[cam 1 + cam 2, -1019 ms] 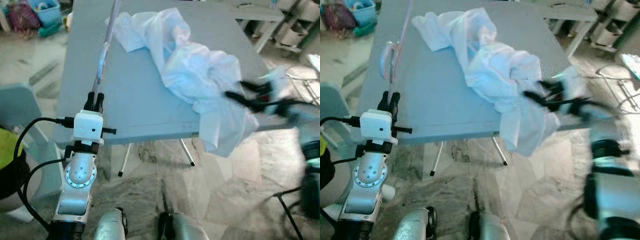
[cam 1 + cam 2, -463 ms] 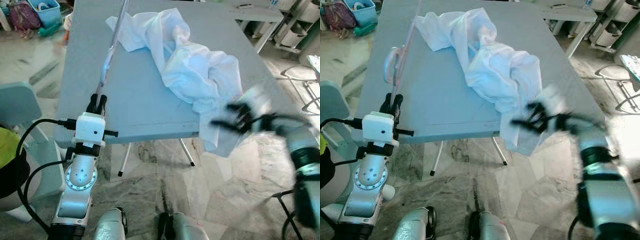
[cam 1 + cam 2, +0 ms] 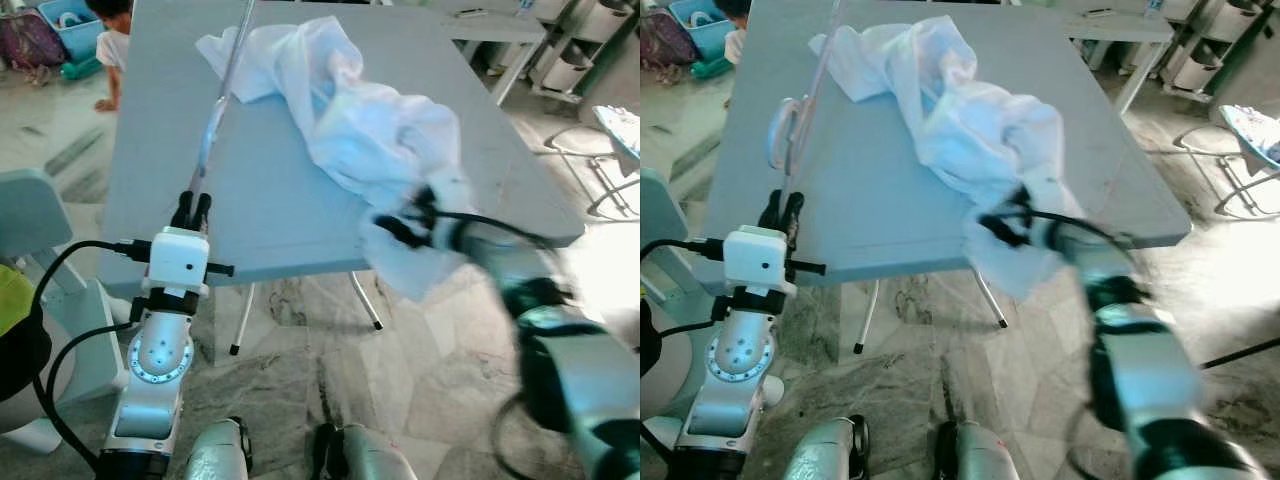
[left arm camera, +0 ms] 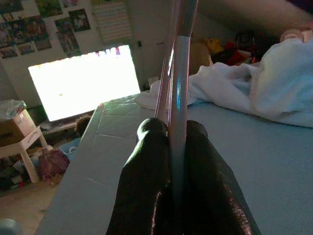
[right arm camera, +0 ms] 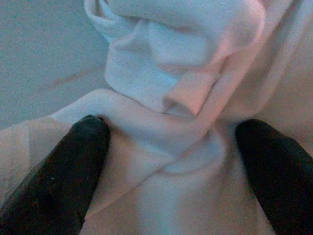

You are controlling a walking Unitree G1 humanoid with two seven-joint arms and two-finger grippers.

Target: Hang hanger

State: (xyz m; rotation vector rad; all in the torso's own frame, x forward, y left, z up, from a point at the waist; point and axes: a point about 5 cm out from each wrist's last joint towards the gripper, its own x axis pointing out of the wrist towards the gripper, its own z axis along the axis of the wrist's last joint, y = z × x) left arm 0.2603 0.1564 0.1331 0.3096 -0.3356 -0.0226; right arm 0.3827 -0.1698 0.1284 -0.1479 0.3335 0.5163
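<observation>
The left claw [image 3: 191,208] is at the near left edge of the grey tabletop [image 3: 270,200], its two black fingers [image 4: 146,176] pressed together on the thin rod of a hanger [image 3: 215,120]. The hanger runs up and away from the claw over the left side of the tabletop; in the right eye view its curved hook [image 3: 780,130] shows beside the rod. The left wrist view shows the rod pinched between the fingers, rising past them, with the white cloth beyond.

A crumpled white shirt [image 3: 350,120] lies across the middle and far part of the tabletop, and one end of it droops over the near edge. The right claw [image 3: 400,225] is at that drooping end, blurred. In the right wrist view its fingers [image 5: 54,171] are spread wide, one on each side of a fold of the shirt [image 5: 171,98], with the cloth between them and not yet pinched

A person [image 3: 112,30] crouches on the floor beyond the far left corner of the tabletop
</observation>
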